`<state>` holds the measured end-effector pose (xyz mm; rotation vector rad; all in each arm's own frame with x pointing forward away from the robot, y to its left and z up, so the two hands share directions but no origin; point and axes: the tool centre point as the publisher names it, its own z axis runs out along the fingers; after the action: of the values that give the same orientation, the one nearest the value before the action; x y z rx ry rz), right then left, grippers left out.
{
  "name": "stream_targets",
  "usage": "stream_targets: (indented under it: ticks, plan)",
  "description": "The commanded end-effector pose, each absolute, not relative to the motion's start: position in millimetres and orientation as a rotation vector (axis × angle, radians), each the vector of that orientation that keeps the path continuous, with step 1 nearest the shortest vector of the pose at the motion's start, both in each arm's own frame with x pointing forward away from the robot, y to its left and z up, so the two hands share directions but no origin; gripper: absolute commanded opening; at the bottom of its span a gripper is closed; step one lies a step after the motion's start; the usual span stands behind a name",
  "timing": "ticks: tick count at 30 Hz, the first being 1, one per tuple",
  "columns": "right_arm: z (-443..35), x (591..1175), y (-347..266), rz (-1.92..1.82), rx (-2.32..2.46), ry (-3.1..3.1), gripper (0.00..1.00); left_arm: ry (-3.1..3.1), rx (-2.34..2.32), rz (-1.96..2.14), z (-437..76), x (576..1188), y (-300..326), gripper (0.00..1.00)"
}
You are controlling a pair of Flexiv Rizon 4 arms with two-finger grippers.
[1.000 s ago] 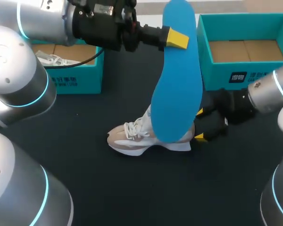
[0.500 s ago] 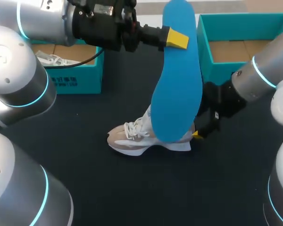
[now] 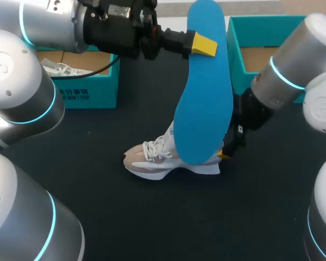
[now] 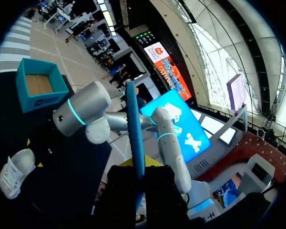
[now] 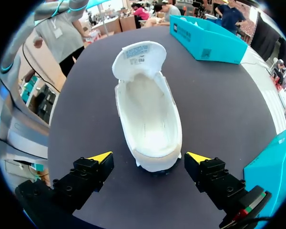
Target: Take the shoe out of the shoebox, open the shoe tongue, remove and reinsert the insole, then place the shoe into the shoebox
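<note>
— How far am I?
— The shoe (image 3: 171, 160) is out, on the table (image 3: 152, 217), lower middle of the frame. My left fingers (image 3: 205, 45) pinch the blue insole (image 3: 204, 92) up high.
— My right fingers (image 5: 97, 158)?
— Wide open beside the heel, holding nothing. I think the insole goes back in next, then the shoe into the shoebox (image 3: 261, 20).

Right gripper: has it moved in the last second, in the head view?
Yes. The right gripper has come slightly closer to the shoe's heel, and its arm now covers part of the right box.
</note>
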<state>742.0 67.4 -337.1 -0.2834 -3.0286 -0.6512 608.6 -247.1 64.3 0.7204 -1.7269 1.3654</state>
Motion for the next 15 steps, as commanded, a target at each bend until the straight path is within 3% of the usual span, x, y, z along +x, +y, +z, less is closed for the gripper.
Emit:
stream_targets:
  ticks: [1, 15]
  plan:
    - [-335.4, 741.3, 79.2, -0.38, -0.267, -3.095, 1.0, -1.726, 0.721, 1.367, 63.4, 608.1, -248.0, 0.0]
    - [-331.9, 739.0, 75.5, -0.252, -0.199, -3.154, 1.0, -1.726, 0.721, 1.367, 63.4, 608.1, -248.0, 0.0]
